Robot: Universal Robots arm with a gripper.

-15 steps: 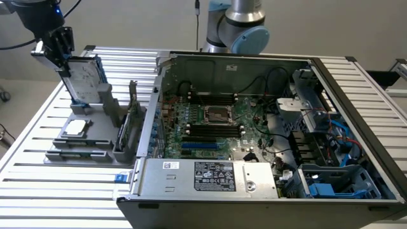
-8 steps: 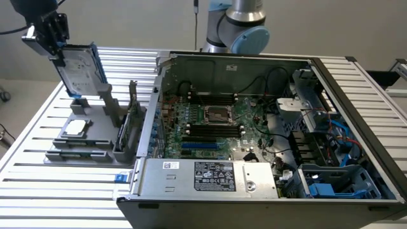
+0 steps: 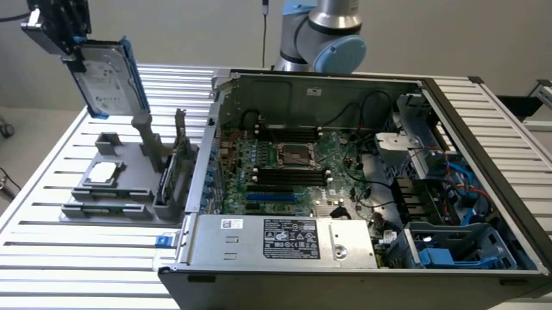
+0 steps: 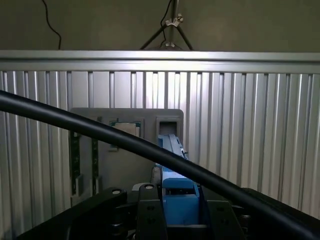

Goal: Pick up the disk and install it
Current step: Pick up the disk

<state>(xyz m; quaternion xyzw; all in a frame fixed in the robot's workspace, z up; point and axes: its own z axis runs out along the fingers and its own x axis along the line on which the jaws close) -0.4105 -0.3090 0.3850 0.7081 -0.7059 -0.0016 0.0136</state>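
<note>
setting: a slatted aluminium table (image 3: 52,258) before a plain grey wall (image 3: 172,26).

item 1, gripper (image 3: 72,53): black, held high above the table, well clear of everything on it. it is closed on the disk. in the wrist view the gripper (image 4: 182,220) is seen with its black fingers (image 4: 150,215) set on either side of the blue carrier.

item 2, disk (image 3: 108,77): silver-grey face with a pale label, edged in blue plastic. it is gripped at its upper end and hangs just below the gripper, nearly upright and slightly tilted, touching nothing else. in the wrist view its blue edge (image 4: 172,197) is seen between the fingers.

item 3, fixture (image 3: 129,184): grey, lying on the table below the gripper, with upright posts.

item 4, chip (image 3: 103,171): small, square and silver, seated in the fixture, well below the gripper.

item 5, computer case (image 3: 483,129): open, placed beside the fixture on the side away from the gripper. a green motherboard (image 3: 285,174) and a labelled grey metal box (image 3: 285,242) are housed in it.

item 6, robot arm (image 3: 324,32): grey and blue joint, seen behind the case.

item 7, cable (image 4: 100,130): black, crossing the wrist view close to the gripper.
</note>
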